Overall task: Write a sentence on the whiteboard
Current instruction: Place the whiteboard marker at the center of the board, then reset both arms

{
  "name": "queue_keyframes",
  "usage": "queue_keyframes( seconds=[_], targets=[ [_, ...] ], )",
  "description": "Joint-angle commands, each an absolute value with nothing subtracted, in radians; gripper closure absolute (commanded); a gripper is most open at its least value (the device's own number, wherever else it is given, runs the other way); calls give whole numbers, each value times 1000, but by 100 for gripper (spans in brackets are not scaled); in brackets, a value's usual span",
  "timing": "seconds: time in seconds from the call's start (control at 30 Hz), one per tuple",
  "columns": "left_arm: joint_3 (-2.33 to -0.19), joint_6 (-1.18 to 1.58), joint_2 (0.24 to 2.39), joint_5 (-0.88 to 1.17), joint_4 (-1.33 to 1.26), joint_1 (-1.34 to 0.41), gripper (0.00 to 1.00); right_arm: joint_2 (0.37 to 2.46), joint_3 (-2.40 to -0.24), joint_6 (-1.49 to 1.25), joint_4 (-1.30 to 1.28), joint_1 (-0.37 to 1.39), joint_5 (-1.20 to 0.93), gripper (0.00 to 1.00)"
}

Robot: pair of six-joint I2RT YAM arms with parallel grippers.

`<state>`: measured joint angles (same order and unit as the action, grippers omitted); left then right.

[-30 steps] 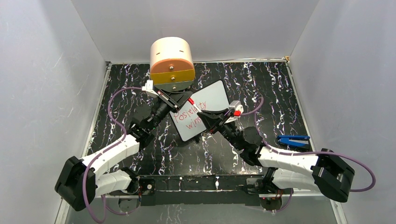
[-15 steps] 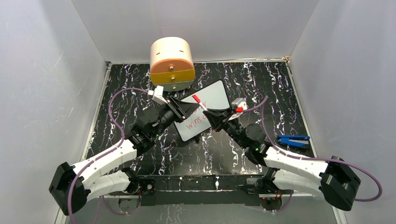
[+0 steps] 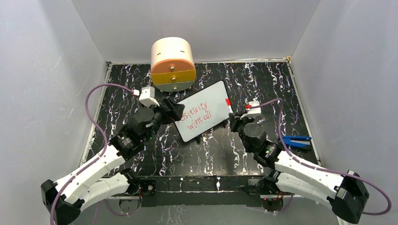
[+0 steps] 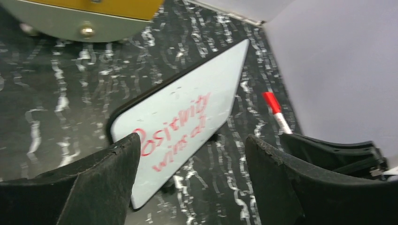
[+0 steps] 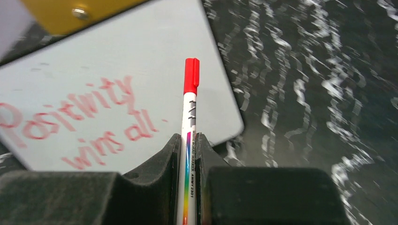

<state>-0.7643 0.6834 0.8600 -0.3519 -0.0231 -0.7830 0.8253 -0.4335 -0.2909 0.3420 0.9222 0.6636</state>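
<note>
The whiteboard [image 3: 212, 97] lies tilted on the dark marbled table, in front of the drawer unit. The sentence [image 3: 197, 117] on it reads "Positivity wins all" in red, in two slanted lines. My left gripper [image 3: 176, 111] stands open at the board's left edge, holding nothing; in the left wrist view the whiteboard [image 4: 197, 89] and the sentence [image 4: 174, 129] show between its fingers [image 4: 117, 164]. My right gripper [image 3: 234, 121] is just off the board's right edge, shut on a white marker [image 5: 189, 119] with a red cap, which points over the whiteboard [image 5: 117, 61].
A round drawer unit [image 3: 172, 64] with a yellow front stands at the back, close to the board's far corner. A blue tool [image 3: 294, 140] lies at the right side of the table. White walls close in on three sides.
My left gripper opened and drew back left off the board. My right gripper carried the marker right, off the writing. The word "all" now shows after "wins".
</note>
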Motion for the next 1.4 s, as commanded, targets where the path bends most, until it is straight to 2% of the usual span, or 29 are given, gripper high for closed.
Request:
queue_keyframes(
  seconds=[0.0,0.27,0.53,0.6,0.7,0.87,1.07,1.23,1.37],
  targets=[
    [-827,554,794,-528,175,-781,21,793,-417,-442,120,891,910,100],
    [-849,501,670,-596,368,-781,20,878,-324,-787,-41,826,972,100],
    [-795,432,525,-672,425,-781,20,1039,-272,-959,-22,786,944,92],
    [-786,424,505,-683,419,-781,20,1070,-269,-984,-19,782,930,86],
    [-785,422,481,-696,415,-781,20,1093,-274,-1020,-37,781,911,71],
    [-776,425,443,-723,413,-781,20,1050,-294,-1031,-105,781,915,49],
    [-771,423,376,-728,396,-781,20,843,-370,-945,-259,781,947,22],
    [-790,407,331,-745,403,-781,21,625,-467,-736,-350,781,991,3],
    [-801,370,298,-772,406,-781,21,513,-565,-605,-427,781,1001,1]
  ],
)
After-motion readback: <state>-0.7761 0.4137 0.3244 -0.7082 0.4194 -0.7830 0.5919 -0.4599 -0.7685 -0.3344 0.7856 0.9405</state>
